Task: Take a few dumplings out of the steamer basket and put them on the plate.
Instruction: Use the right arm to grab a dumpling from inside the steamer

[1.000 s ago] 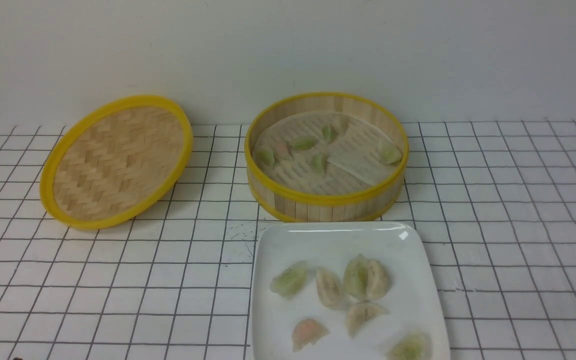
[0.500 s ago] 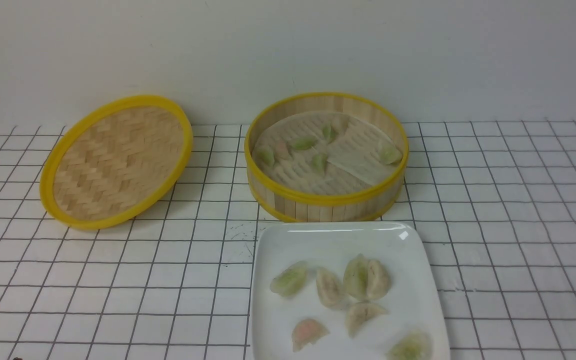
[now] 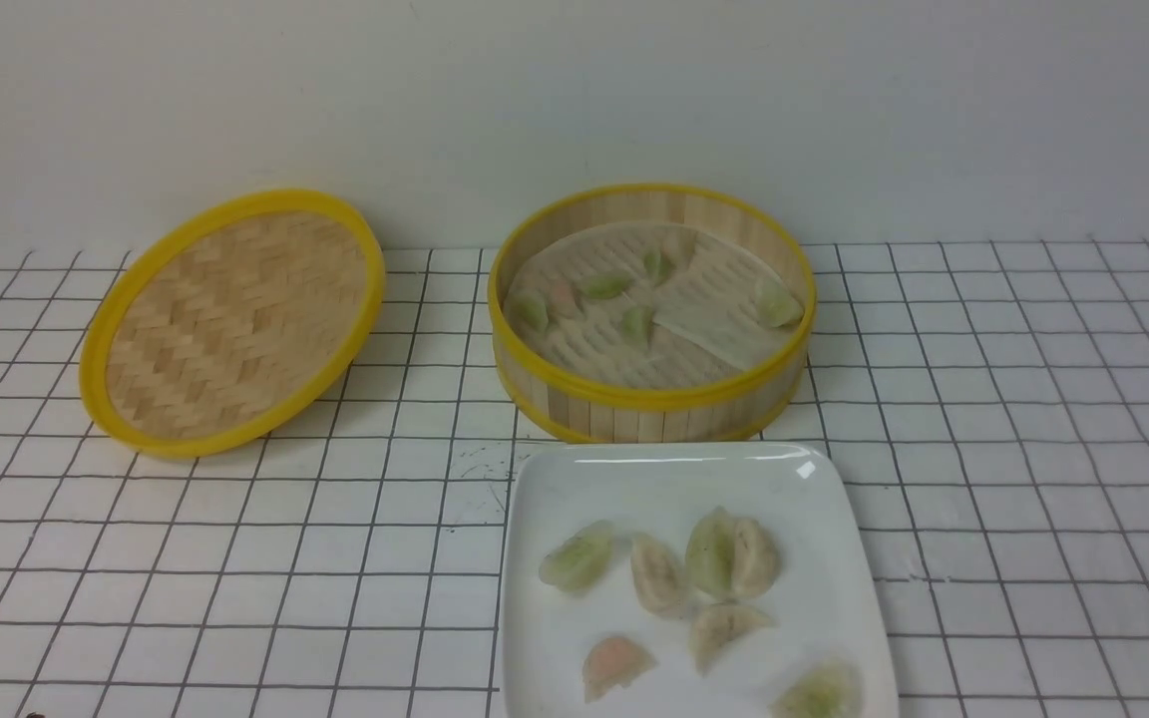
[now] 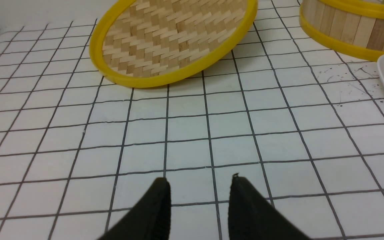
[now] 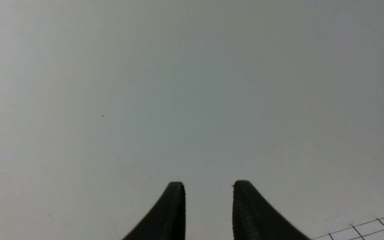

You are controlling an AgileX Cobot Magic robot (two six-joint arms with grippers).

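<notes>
Still nothing has shifted: dumplings (image 3: 656, 573) on the plate (image 3: 674, 479), left fingers (image 4: 157, 213) and right fingers (image 5: 170, 213) parted, empty.

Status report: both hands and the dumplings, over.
Left hand open, empty. Right hand open, empty. Seven dumplings on plate, more in steamer basket. Lid off, left of basket.

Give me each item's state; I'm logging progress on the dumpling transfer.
steamer basket: uncovered, several dumplings inside.
lid: off, resting left of the basket.
plate: holding several dumplings.
left gripper: open, empty.
right gripper: open, empty.
</notes>
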